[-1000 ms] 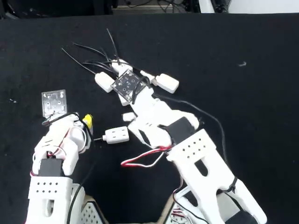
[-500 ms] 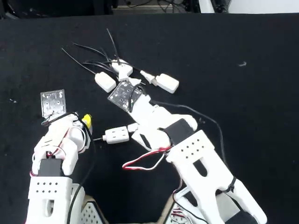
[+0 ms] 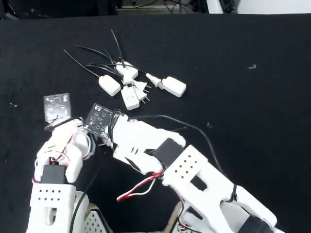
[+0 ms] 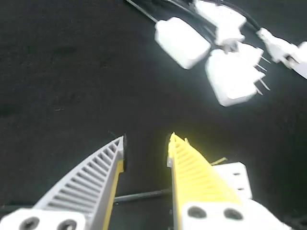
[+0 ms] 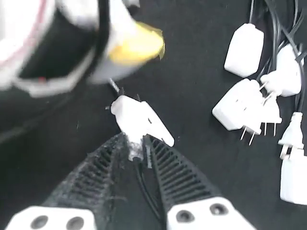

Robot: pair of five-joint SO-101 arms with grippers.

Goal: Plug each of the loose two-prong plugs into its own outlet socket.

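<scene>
From above: black desk [image 3: 252, 126], a knot of white plugs [image 3: 127, 83] and thin black cords at the far middle, a white block [image 3: 173, 86] just beside it, a small clear plate [image 3: 56, 107] off toward the left arm [image 3: 56, 155]. Right arm [image 3: 146, 143] slanted across the near desk, its dark wrist board [image 3: 99, 120] just beside the left arm's tip and covering both sets of jaws, so no reading of either from here. From the left wrist: left gripper [image 4: 146, 141] with jaws parted halfway and gripping nothing. A black cord [image 4: 141, 195] crossing the gap near the finger roots, a white socket block [image 4: 235, 175] tucked against the outer side of the yellow finger [image 4: 192, 177] and partly hidden behind it. Farther off, the loose plugs, among them a pronged plug [image 4: 232, 76] with bare pins pointing away; edges soft, count hard to settle. From the right wrist: right gripper [image 5: 136, 140] with black jaws pinched shut on the cord end of a white two-prong plug [image 5: 139, 117], pins aimed at the yellow tip of the left gripper close ahead, that tip blurred and cut off at the frame edge. Cord trailing back between the jaws. Loose plugs well apart to one side on the bare desk.
</scene>
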